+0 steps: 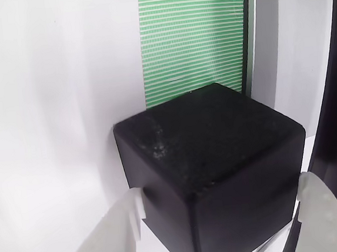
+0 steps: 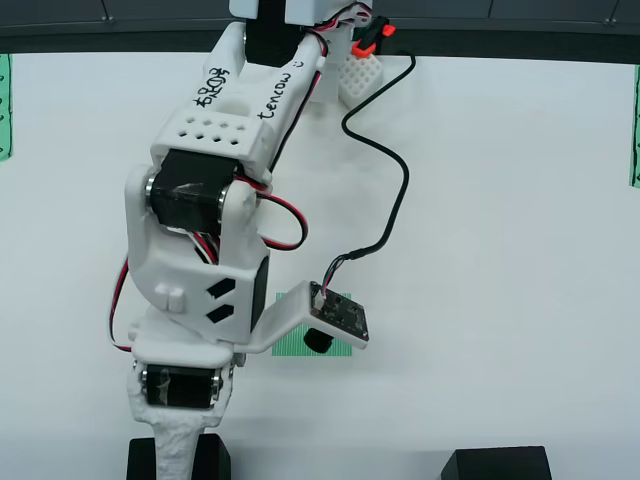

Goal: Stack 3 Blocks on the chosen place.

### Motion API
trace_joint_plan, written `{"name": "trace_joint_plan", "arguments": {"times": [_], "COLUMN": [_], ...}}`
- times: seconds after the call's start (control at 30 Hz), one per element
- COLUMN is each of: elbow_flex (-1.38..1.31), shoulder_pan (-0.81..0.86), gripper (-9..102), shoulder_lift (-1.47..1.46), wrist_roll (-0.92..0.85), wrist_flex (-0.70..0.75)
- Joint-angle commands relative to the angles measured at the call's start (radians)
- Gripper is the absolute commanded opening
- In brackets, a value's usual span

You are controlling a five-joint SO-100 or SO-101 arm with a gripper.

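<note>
in the view that rides on the gripper, you see one block (image 1: 213, 169) sitting on the white counter (image 1: 49, 113) between the jaws, which stand apart on either side of it without clamping. the gripper (image 1: 224, 227) straddles its near end. the green-striped patch (image 1: 193, 38) lies just beyond the block's far edge. in the view from above, the arm (image 2: 215, 250) reaches toward the near edge, the gripper (image 2: 178, 450) over a block (image 2: 210, 460) at near left. the patch (image 2: 295, 345) shows beside the wrist camera (image 2: 340, 315). another block (image 2: 497, 463) rests near right, well apart.
</note>
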Motion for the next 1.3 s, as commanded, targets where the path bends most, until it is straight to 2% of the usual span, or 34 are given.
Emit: {"name": "trace_joint_plan", "arguments": {"times": [0.0,0.5,0.73,1.27], "elbow_flex": [0.009,0.109,0.155,0.334], "shoulder_pan": [-0.002,0.035,0.044,0.08], "gripper": [30,30,30,30], "shoulder_lift": [0.038,0.094,0.132,0.264], "wrist_roll": [-0.017,-0.051,-0.064,-0.046], "wrist_flex": [0.032,0.063,0.137,0.198]}}
